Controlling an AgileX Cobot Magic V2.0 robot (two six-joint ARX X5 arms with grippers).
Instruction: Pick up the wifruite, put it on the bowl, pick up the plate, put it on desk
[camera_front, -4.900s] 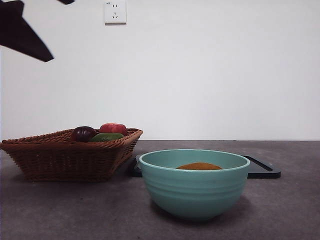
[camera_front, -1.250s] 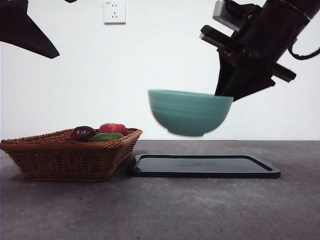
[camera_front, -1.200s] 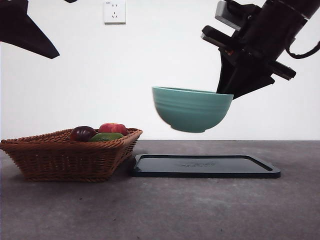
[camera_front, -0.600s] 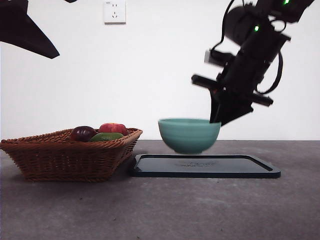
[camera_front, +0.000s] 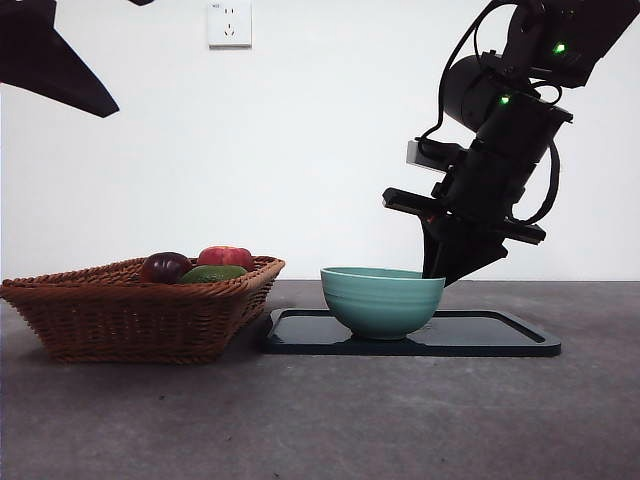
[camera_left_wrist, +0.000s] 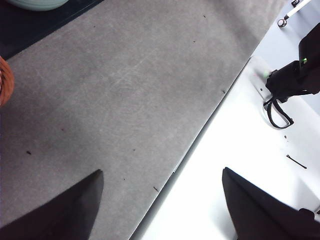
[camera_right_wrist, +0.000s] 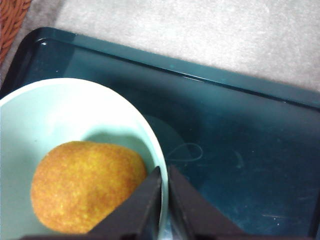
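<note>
The desk (camera_front: 330, 420) is occupied by a dark tray (camera_front: 500, 335), on which the bowl (camera_front: 382, 300) is set. Its rim is clamped by the right gripper (camera_right_wrist: 164, 200); the wifruite (camera_right_wrist: 85, 185) lies inside. The left gripper (camera_left_wrist: 160, 200) is held apart.

Golden-brown wifruite (camera_right_wrist: 85, 187) inside upright teal bowl (camera_front: 382, 301)

Teal bowl (camera_front: 383, 300), golden-brown wifruite (camera_right_wrist: 87, 186)

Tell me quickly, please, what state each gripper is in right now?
Left gripper: open, holding nothing.
Right gripper: shut on the bowl rim.
</note>
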